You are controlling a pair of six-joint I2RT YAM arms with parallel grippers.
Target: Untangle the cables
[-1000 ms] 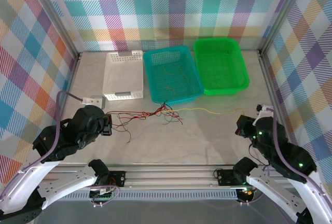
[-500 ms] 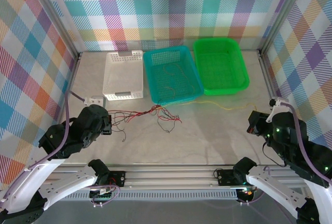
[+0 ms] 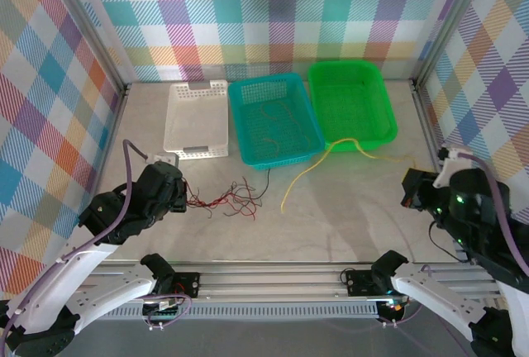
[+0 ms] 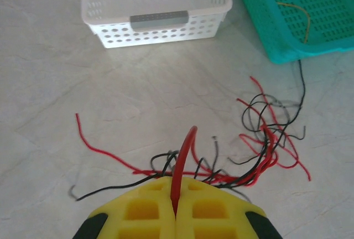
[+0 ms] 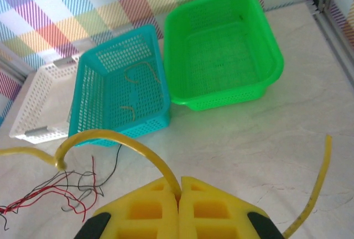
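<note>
The cables lie on the pale table in front of the baskets. A knot of thin red and black cables [image 3: 227, 202] sits left of centre, and my left gripper [image 3: 178, 196] is at its left end. The left wrist view has my left gripper [image 4: 176, 208] shut on a red cable [image 4: 185, 150], the knot [image 4: 265, 145] trailing off to the right. A yellow cable [image 3: 302, 171] arcs apart from the knot, from near the teal basket across to my right gripper [image 3: 411, 192]. My right gripper [image 5: 180, 195] is shut on that yellow cable [image 5: 116, 138].
Three baskets stand in a row at the back: white [image 3: 171, 121], teal [image 3: 238, 117] with a few thin wires inside, green [image 3: 388, 117]. One black wire [image 3: 267, 177] runs from the teal basket's front edge toward the knot. Metal frame rails border the table.
The yellow cable has come away from the knot as my right gripper pulled it right. My left gripper kept hold of the red and black bunch.
</note>
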